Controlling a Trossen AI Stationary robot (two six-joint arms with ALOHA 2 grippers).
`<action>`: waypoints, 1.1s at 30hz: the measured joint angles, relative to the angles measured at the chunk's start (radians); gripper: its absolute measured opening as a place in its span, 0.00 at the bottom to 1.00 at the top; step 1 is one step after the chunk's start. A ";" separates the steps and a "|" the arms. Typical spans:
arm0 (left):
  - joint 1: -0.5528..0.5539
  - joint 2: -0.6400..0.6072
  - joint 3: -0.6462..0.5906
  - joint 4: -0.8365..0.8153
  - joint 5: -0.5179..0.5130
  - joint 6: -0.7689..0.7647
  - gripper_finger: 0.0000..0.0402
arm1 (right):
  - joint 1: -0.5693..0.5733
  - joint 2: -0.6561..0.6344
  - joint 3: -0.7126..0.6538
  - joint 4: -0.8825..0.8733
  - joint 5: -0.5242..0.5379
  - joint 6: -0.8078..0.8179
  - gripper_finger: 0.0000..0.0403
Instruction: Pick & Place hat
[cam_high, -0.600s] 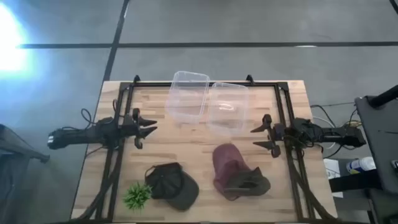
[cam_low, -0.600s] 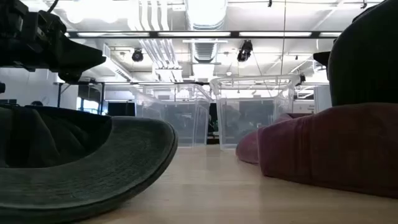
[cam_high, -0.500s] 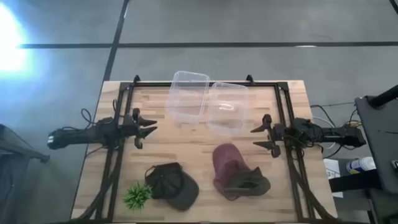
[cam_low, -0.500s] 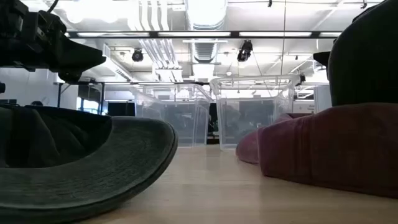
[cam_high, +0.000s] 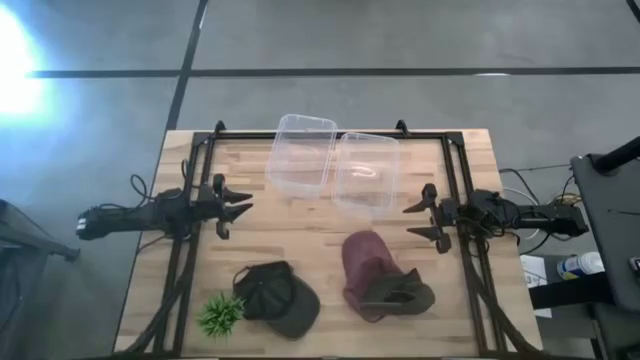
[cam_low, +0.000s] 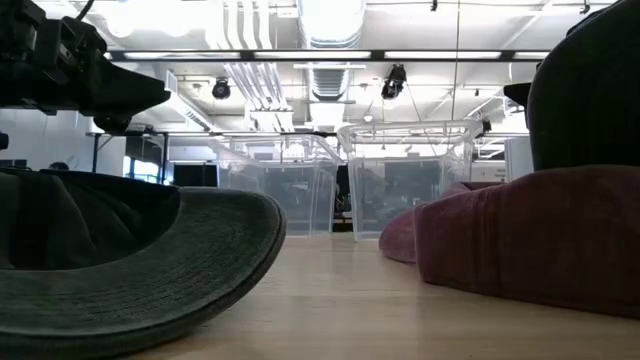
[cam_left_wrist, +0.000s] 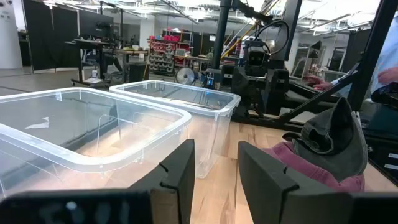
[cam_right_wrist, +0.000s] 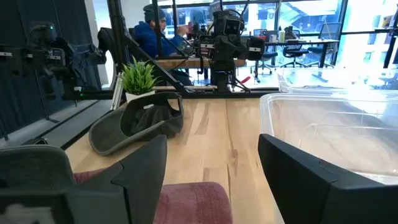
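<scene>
A dark green cap (cam_high: 277, 297) lies on the table near its near edge, brim toward the near right, beside a small green plant (cam_high: 220, 315). To its right a maroon hat (cam_high: 364, 262) lies flat with an olive cap (cam_high: 400, 292) resting on its near end. My left gripper (cam_high: 240, 209) hovers open over the table's left side, pointing right. My right gripper (cam_high: 412, 221) hovers open over the right side, pointing left, just beyond the maroon hat (cam_right_wrist: 186, 202). Neither touches anything.
Two clear plastic bins (cam_high: 303, 152) (cam_high: 363, 172) stand side by side at the table's far middle, between the grippers. Black frame rails (cam_high: 190, 250) run along both table sides. In the right wrist view a person in blue (cam_right_wrist: 152, 31) sits beyond the table.
</scene>
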 joint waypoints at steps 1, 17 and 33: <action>0.000 0.000 0.000 0.000 0.000 0.000 0.29 | 0.000 0.000 0.000 0.000 0.000 0.000 0.62; 0.000 0.000 0.000 0.000 0.000 0.000 0.29 | 0.000 0.000 0.000 0.000 0.000 0.000 0.62; 0.000 0.000 0.000 0.000 0.000 0.000 0.29 | 0.000 0.000 0.000 0.018 -0.001 0.437 0.62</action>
